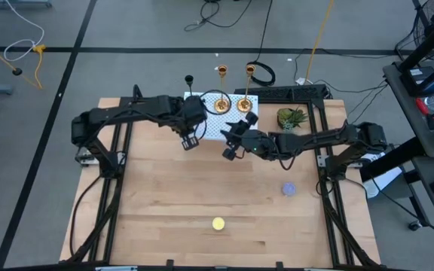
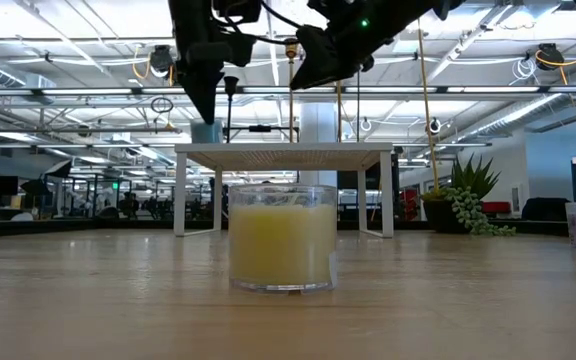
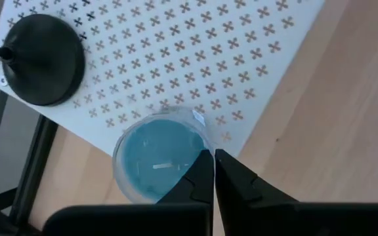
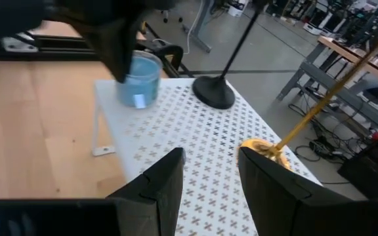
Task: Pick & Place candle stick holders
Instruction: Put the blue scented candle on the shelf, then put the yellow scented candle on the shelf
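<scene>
Over rack (image 3: pixel 195 59): left tool (image 3: pixel 213 172) clenched on blue candle's (image 3: pixel 156 164) edge; right tool (image 4: pixel 210 167) released.

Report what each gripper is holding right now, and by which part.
One thing is held. The left gripper is shut on the rim of the blue candle on the white rack. The right gripper is open and empty over the rack.

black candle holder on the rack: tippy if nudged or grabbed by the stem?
Probably tippy if pushed high: the black candle holder has a tall thin stem. Its wide round base sits flat on the white rack, so it likely resists low nudges. Smooth finish could be slippery.
</scene>
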### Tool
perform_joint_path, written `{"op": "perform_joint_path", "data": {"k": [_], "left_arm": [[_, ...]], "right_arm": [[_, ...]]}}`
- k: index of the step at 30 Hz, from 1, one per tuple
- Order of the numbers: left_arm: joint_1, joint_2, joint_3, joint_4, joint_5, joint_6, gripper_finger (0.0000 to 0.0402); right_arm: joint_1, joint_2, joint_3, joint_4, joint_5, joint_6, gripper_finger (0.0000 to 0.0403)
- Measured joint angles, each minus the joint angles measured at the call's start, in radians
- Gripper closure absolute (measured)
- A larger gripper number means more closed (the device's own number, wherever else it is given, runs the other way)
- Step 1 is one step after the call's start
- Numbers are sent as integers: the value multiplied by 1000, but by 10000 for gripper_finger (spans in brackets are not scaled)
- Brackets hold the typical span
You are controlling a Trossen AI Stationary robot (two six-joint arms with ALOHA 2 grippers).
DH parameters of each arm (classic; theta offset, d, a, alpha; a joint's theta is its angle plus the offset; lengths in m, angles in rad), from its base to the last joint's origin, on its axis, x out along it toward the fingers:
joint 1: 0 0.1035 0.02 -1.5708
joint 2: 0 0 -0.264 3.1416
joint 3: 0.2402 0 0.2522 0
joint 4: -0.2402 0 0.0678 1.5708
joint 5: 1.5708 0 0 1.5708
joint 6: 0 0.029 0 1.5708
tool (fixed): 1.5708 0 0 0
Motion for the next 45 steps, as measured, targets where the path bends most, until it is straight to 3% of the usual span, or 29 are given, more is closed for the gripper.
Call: {"op": "perform_joint_path", "data": {"k": [10, 29, 45], "left_arm": [[17, 4, -1, 93, 2, 59, 380], [18, 4, -2, 90, 0, 103, 375], [13, -31, -2, 58, 9, 126, 264]], "right_arm": [[50, -6, 0, 5, 2, 0, 257], [148, -6, 0, -49, -1, -11, 257], [233, -6, 0, -95, -1, 3, 223]]}}
